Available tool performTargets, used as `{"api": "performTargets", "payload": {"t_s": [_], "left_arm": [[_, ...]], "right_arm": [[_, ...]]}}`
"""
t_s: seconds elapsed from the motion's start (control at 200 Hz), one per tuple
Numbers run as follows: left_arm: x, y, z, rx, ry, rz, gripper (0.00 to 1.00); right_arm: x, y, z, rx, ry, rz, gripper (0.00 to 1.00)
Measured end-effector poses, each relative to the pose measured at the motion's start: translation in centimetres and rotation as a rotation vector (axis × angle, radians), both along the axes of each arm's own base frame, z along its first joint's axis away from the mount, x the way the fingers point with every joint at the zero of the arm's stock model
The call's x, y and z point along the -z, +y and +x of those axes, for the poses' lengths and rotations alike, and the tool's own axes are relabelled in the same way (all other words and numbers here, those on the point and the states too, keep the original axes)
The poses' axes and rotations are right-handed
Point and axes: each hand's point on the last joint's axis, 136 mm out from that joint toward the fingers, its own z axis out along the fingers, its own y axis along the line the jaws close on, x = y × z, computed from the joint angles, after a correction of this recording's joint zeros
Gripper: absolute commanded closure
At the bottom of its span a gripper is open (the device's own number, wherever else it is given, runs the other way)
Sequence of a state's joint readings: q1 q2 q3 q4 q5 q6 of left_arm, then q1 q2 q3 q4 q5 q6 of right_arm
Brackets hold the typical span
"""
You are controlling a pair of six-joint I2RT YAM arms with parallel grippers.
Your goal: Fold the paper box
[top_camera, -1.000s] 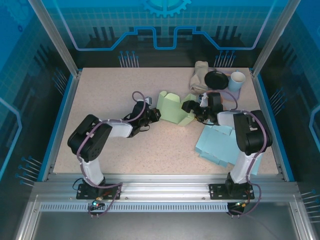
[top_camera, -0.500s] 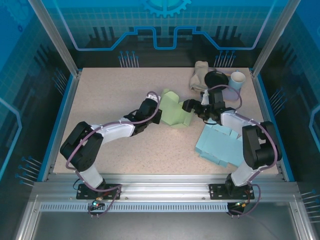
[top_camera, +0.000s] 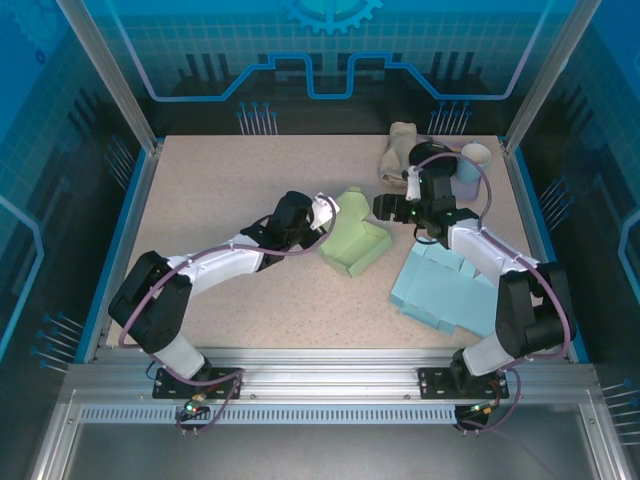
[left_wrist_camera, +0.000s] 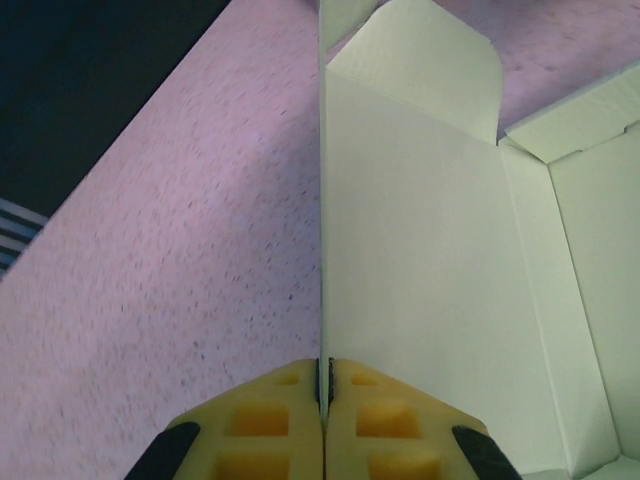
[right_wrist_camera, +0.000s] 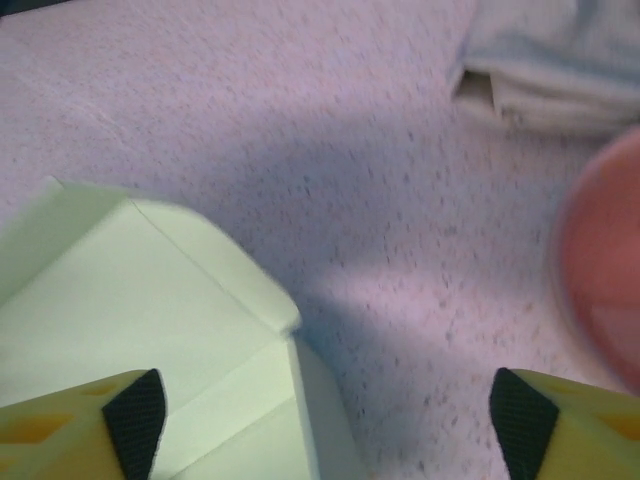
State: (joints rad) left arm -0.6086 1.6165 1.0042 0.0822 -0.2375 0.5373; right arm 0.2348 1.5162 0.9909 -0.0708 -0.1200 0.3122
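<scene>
The light green paper box [top_camera: 356,243] lies partly folded in the middle of the table, its open side up. My left gripper [top_camera: 323,212] is shut on the box's left wall. In the left wrist view the yellow fingertips [left_wrist_camera: 290,400] pinch that thin upright wall [left_wrist_camera: 322,200], with the box's inside [left_wrist_camera: 440,260] to the right. My right gripper [top_camera: 386,207] hovers at the box's far right corner, open. In the right wrist view that corner [right_wrist_camera: 160,300] lies between the wide-apart fingers [right_wrist_camera: 75,425], and nothing is gripped there.
A flat light blue box blank lies near the right arm. At the far right stand a beige cloth [top_camera: 400,150], a black round lid [top_camera: 432,156] and a light blue cup [top_camera: 474,160]. The cloth [right_wrist_camera: 550,80] shows beyond the right fingers.
My left arm has risen, turning the box. My right gripper has drawn back toward the far side, off the box.
</scene>
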Motion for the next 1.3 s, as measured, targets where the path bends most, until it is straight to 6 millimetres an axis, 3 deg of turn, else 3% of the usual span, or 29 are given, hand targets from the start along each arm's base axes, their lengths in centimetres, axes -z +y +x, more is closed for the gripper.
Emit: {"api": "performTargets", "payload": {"t_s": [0.14, 0.27, 0.395, 0.55, 0.795, 1.02, 1.3], "left_arm": [[-0.9, -0.5, -0.3, 0.128, 0.011, 0.043, 1.00], [-2.2, 0.1, -0.7, 0.209, 0.023, 0.033, 1.00], [-2.9, 0.7, -1.2, 0.272, 0.039, 0.011, 1.00], [-2.5, 0.7, -2.1, 0.345, 0.074, -0.006, 1.00], [-3.7, 0.5, -3.8, 0.410, 0.085, -0.037, 1.00], [-6.0, 1.0, -4.3, 0.420, 0.037, -0.066, 1.00], [-5.7, 1.1, -4.8, 0.429, 0.052, -0.075, 1.00]], "right_arm": [[-2.2, 1.5, 0.6, -0.160, -0.172, -0.075, 0.21], [-3.0, 2.6, -0.3, -0.317, -0.313, -0.169, 0.24], [-2.5, 3.0, -1.3, -0.431, -0.371, -0.217, 0.28], [-2.3, 2.5, -0.9, -0.481, -0.412, -0.249, 0.28], [1.3, 2.8, -1.0, -0.576, -0.362, -0.251, 0.30], [1.2, 3.3, -1.6, -0.643, -0.391, -0.242, 0.34], [1.6, 2.6, -1.9, -0.637, -0.390, -0.253, 0.35]]}}
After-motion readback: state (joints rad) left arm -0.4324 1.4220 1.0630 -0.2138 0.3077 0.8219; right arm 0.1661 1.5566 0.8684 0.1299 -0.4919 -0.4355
